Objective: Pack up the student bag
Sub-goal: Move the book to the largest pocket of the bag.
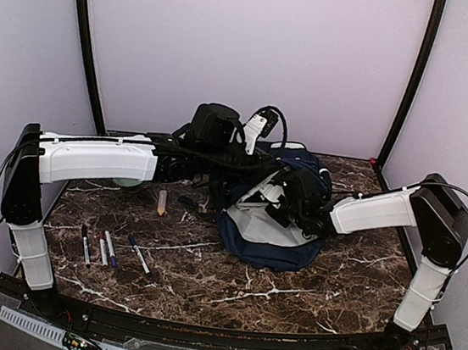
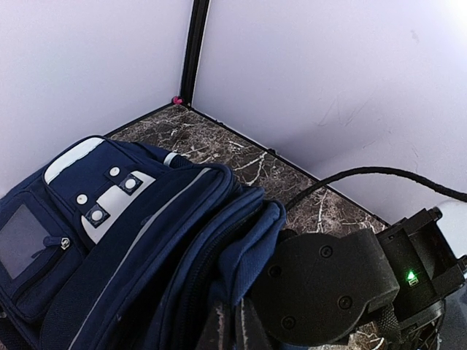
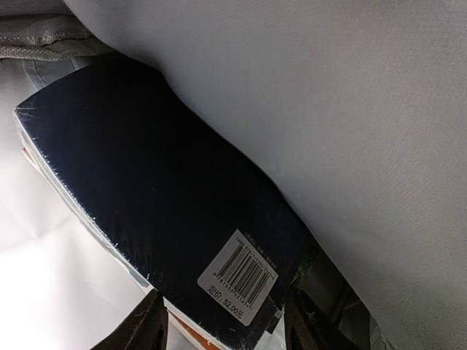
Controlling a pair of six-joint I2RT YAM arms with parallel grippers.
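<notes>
The student bag (image 1: 271,235) lies on the marble table, right of centre, its navy front with the grey-white patch (image 2: 109,193) facing the left wrist camera. My left gripper (image 2: 233,332) is shut on a fold of the bag's fabric at the rim of its opening (image 1: 252,170). My right gripper (image 1: 286,200) reaches inside the bag. There, against the pale lining, lies a dark blue book (image 3: 146,182) with a barcode sticker (image 3: 239,275). The right gripper (image 3: 226,328) stands open, with a finger on either side of the book's near corner.
Several pens (image 1: 110,248) lie on the table at the front left. A small tube (image 1: 162,201) stands under my left arm. My right arm's black wrist (image 2: 321,292) sits close beside the left gripper. The enclosure's walls close in the table's back and sides.
</notes>
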